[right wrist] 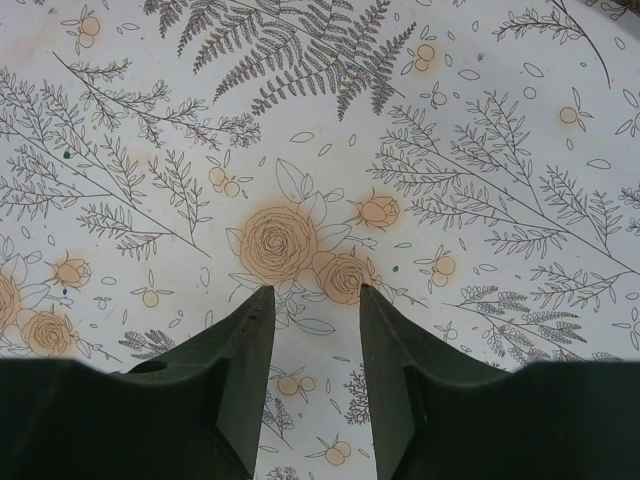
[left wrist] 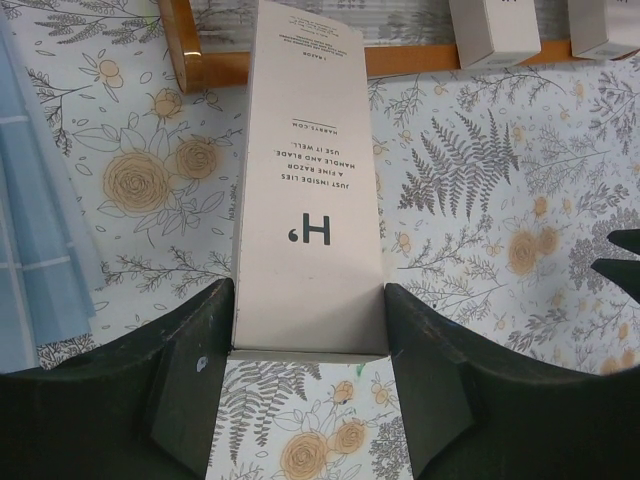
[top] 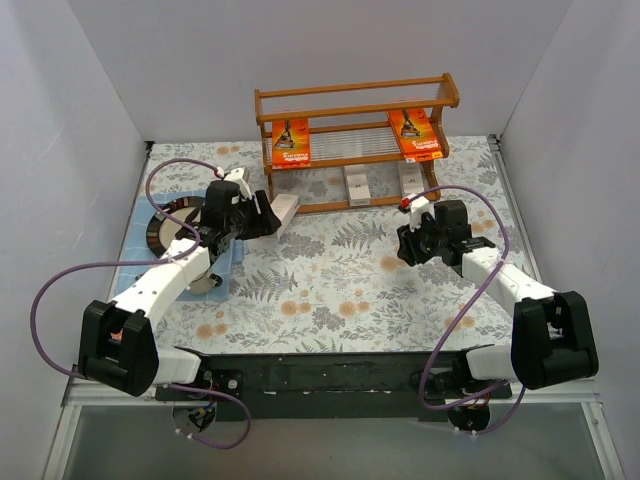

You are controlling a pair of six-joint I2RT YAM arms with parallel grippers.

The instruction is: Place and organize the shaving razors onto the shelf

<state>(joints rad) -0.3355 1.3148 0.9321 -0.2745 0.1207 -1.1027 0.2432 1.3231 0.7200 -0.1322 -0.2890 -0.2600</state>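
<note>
The wooden shelf [top: 355,100] stands at the back. Two orange razor packs [top: 291,143] [top: 415,134] lean on it, one at each end. Two white razor boxes [top: 356,185] [top: 411,180] lie on its lower tier; they also show in the left wrist view [left wrist: 490,30] [left wrist: 605,25]. My left gripper [top: 268,215] is shut on a third white box [left wrist: 308,200], held by its near end, its far end at the shelf's left foot [left wrist: 210,70]. My right gripper [top: 405,243] is open and empty over the floral cloth, fingers apart [right wrist: 316,292].
A blue cloth [left wrist: 40,230] lies left of the held box, under my left arm [top: 225,262]. A dark round dish [top: 163,225] sits at the far left. White walls close in the left, right and back sides.
</note>
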